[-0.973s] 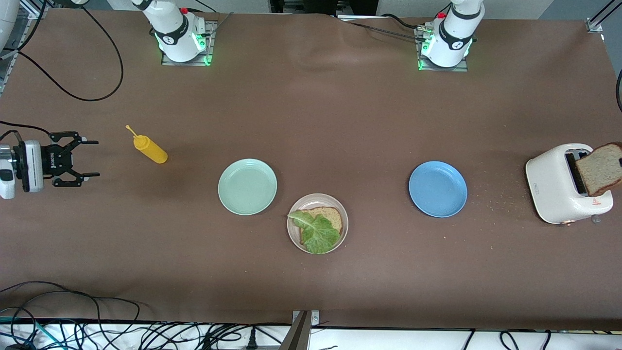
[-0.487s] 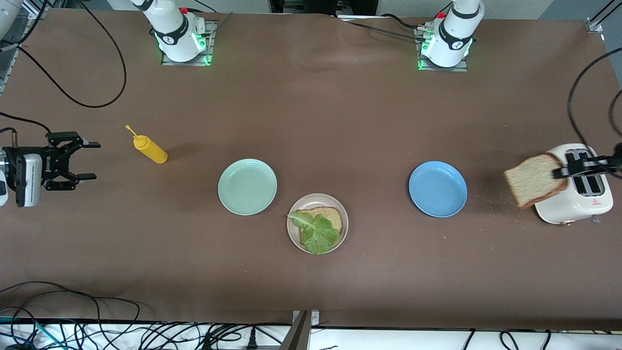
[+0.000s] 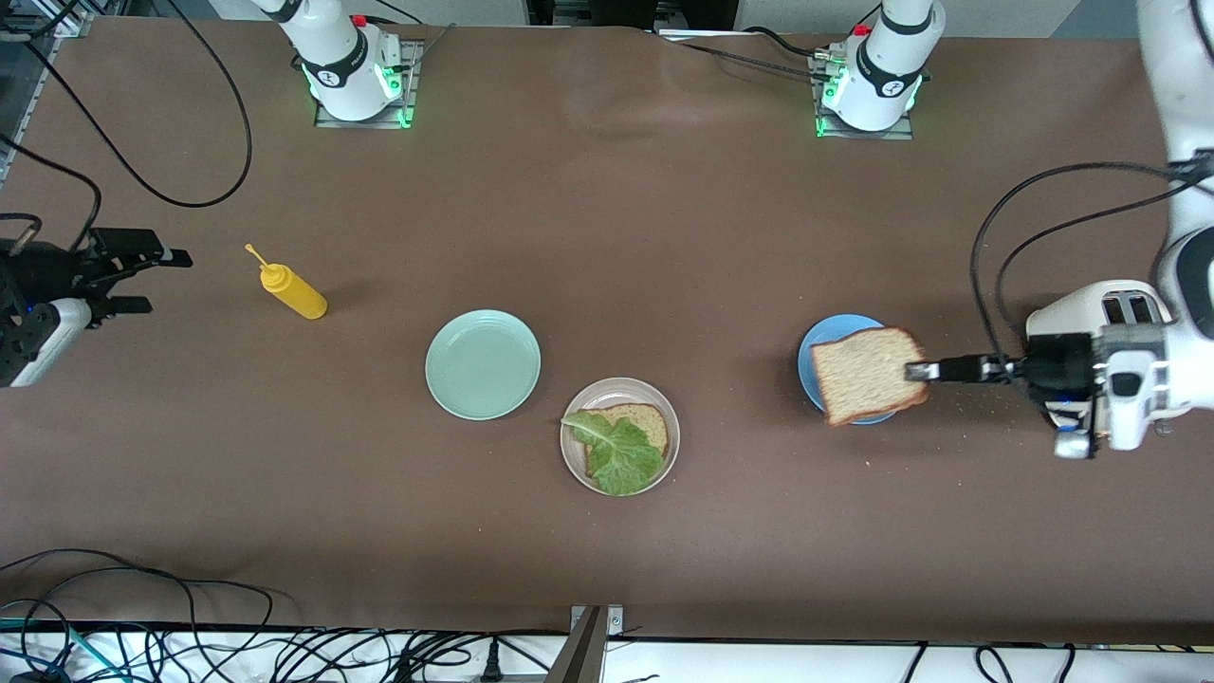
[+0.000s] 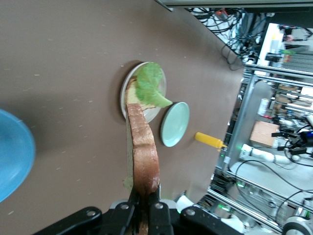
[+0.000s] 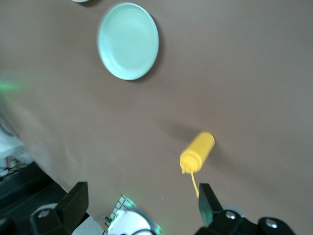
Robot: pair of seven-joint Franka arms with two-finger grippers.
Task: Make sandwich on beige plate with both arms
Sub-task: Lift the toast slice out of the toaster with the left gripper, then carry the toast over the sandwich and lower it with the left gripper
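Observation:
The beige plate point(image 3: 621, 383) sits nearer the front camera than the other two plates. It holds a brown bread slice point(image 3: 647, 420) with a green lettuce leaf point(image 3: 616, 452) on top. My left gripper point(image 3: 916, 370) is shut on the edge of a second bread slice point(image 3: 866, 376), held in the air over the blue plate point(image 3: 809, 359). The left wrist view has that slice edge-on point(image 4: 145, 152) in the left gripper point(image 4: 145, 205), with the beige plate point(image 4: 122, 98) and lettuce point(image 4: 149, 84) ahead. My right gripper point(image 3: 150, 281) hangs open with nothing in it at the right arm's end of the table, and it is rising and turning.
A mint green plate point(image 3: 483, 364) lies beside the beige plate, toward the right arm's end. A yellow squeeze bottle point(image 3: 296, 294) lies on its side near the right gripper point(image 5: 142, 205). A white toaster point(image 3: 1062, 318) stands at the left arm's end, partly hidden by the left arm. Cables run along the table's edges.
The left gripper has carried the bread slice from the toaster to above the blue plate. The right gripper has drawn back a little toward the table's edge and turned.

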